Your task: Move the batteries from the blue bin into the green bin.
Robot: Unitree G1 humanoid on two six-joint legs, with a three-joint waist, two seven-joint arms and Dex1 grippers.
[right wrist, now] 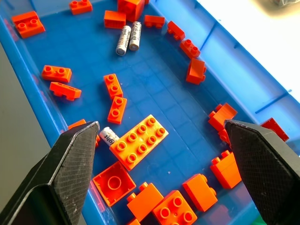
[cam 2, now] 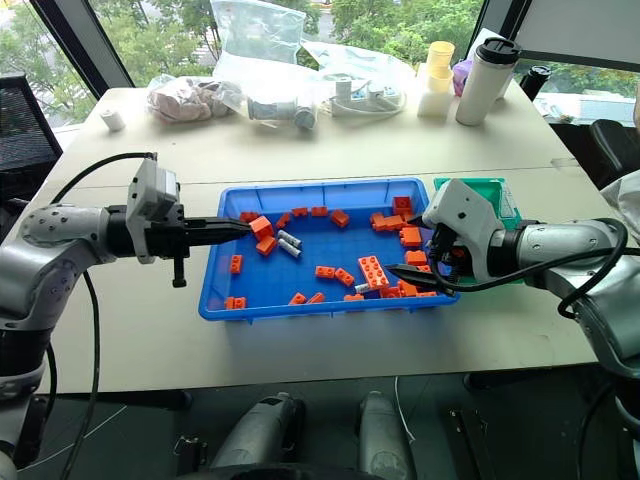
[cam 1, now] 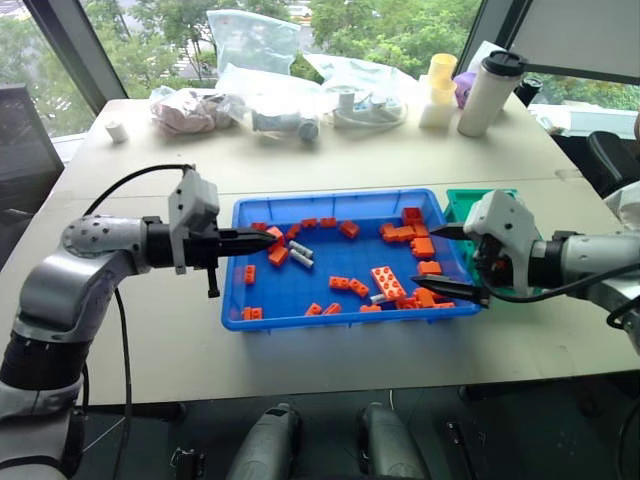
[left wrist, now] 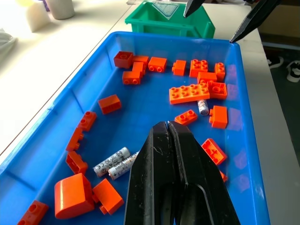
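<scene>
The blue bin (cam 1: 300, 292) sits mid-table, strewn with orange bricks. Two batteries (cam 1: 301, 253) lie side by side in its left half, seen close in the left wrist view (left wrist: 117, 163). A third battery (right wrist: 109, 136) rests against a large flat orange brick near the bin's front right. My left gripper (cam 1: 268, 238) is shut and empty, pointing level over the bin's left rim, its tips just left of the pair. Over the bin's right end, my right gripper (cam 1: 425, 257) hangs wide open above the bricks. The green bin (cam 1: 465, 205) stands against the blue bin's right side, behind that gripper.
Orange bricks (cam 1: 388, 282) crowd the blue bin, thickest at its right end. Along the table's far edge lie plastic bags (cam 1: 250, 45), a white tumbler (cam 1: 490, 90), stacked cups (cam 1: 440, 88) and a small white roll (cam 1: 117, 131). Bare tabletop surrounds the bins.
</scene>
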